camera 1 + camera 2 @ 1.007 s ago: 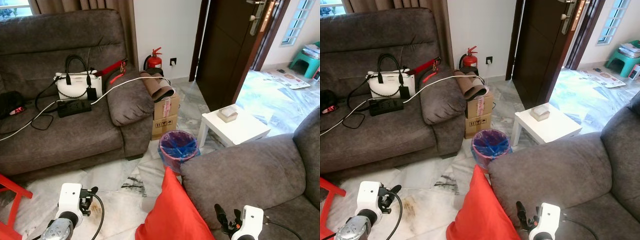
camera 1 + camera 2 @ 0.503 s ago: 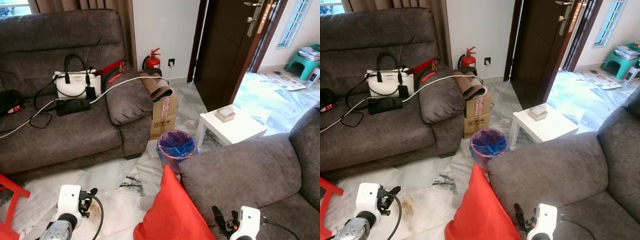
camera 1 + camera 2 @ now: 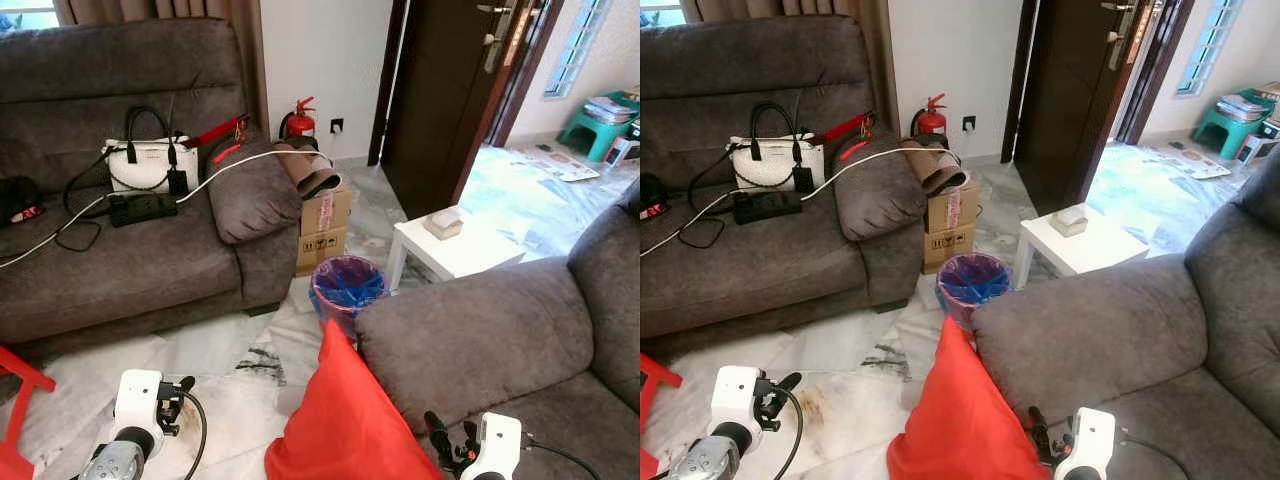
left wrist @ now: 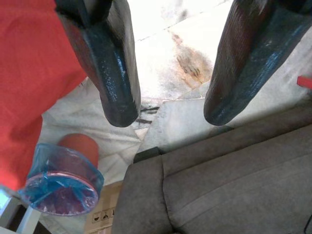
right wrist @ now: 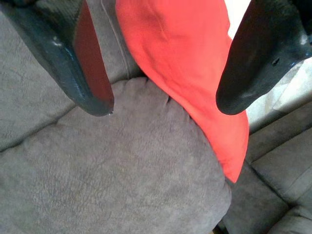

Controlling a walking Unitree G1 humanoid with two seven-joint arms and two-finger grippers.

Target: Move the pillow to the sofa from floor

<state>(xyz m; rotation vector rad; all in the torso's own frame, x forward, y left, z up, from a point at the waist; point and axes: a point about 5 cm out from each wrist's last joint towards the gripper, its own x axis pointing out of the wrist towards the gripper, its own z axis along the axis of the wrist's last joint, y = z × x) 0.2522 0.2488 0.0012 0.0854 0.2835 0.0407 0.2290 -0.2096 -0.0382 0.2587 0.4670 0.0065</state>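
Note:
The red pillow stands on the tiled floor, leaning against the armrest of the near grey sofa. The right wrist view looks down on the pillow beside that armrest. My right gripper hangs open over the sofa seat, just right of the pillow, holding nothing. My left gripper is open above the floor to the pillow's left, also holding nothing. A second grey sofa stands at the back left.
A bin with a blue bag sits just beyond the pillow. Past it are a white side table, a cardboard box and a fire extinguisher. A handbag and a power strip lie on the far sofa. A red stool leg is at the left.
The whole view has shifted slightly, so the camera moved. The pillow still leans on the armrest and both grippers hold their places, open.

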